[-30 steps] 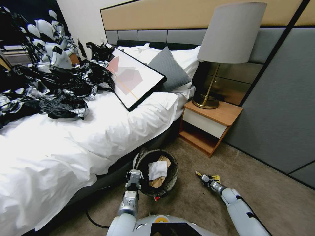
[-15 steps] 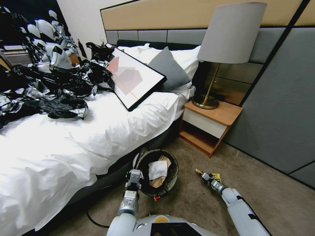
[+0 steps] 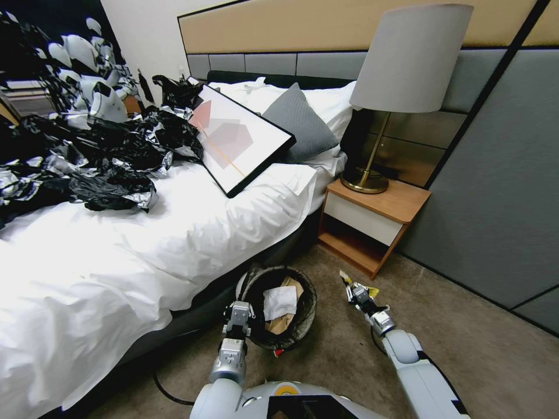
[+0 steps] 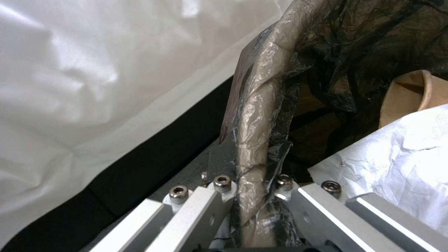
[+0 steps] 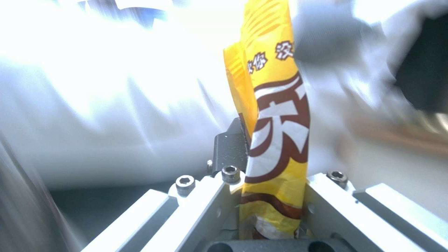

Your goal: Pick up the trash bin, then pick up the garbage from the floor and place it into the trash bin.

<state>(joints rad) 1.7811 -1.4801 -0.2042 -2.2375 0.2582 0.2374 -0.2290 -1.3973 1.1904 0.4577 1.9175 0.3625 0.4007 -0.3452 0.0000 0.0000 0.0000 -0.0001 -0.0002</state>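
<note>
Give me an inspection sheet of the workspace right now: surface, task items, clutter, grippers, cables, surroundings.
Surface: carpet floor.
Job's things: trash bin beside the bed, holding white paper and a brown paper bag; yellow wrapper off the floor.
Clutter: black plastic bags and a framed picture on the bed.
Grippers: left gripper clamped on the bin's rim; right gripper clamped on the wrapper.
Cables: black cable on the carpet.
Surroundings: nightstand, lamp.

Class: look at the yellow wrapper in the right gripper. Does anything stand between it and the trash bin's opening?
Nothing visible does. The right gripper holds the yellow wrapper beside the trash bin, bare carpet between them. The left gripper clamps the left rim.
</note>
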